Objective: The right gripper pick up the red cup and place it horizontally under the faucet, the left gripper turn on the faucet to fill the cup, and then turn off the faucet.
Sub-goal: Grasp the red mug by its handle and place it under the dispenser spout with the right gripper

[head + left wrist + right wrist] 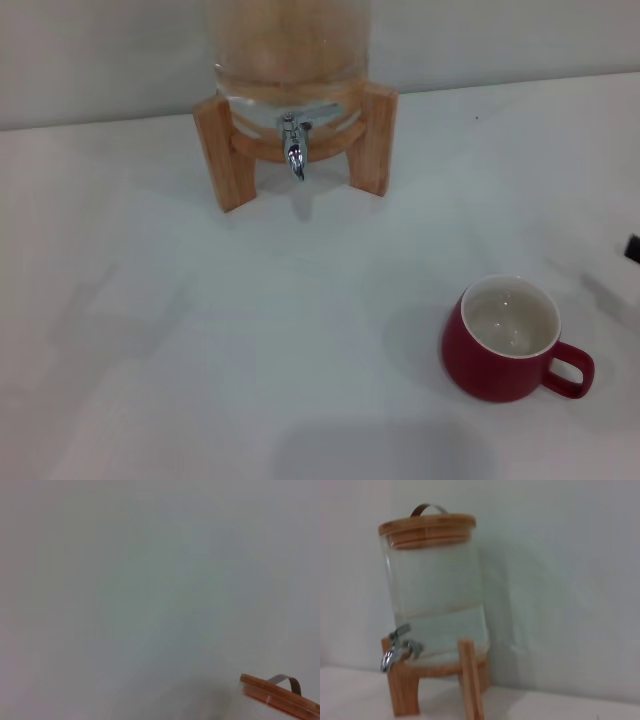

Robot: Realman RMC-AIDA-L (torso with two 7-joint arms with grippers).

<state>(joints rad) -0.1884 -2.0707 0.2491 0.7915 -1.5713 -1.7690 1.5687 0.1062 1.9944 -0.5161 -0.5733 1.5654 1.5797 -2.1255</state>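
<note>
A white table (250, 330) is carrying 2 things. A wooden stand (225, 150) is sitting at its far edge near the wall, holding a glass jar (437, 595) with the faucet (295, 150). The red cup (505, 340) is standing upright, well apart, toward the near right.

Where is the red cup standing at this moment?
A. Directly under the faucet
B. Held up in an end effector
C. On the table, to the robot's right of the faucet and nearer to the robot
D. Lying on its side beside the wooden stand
C: the red cup stands upright on the table, apart from the faucet.
</note>
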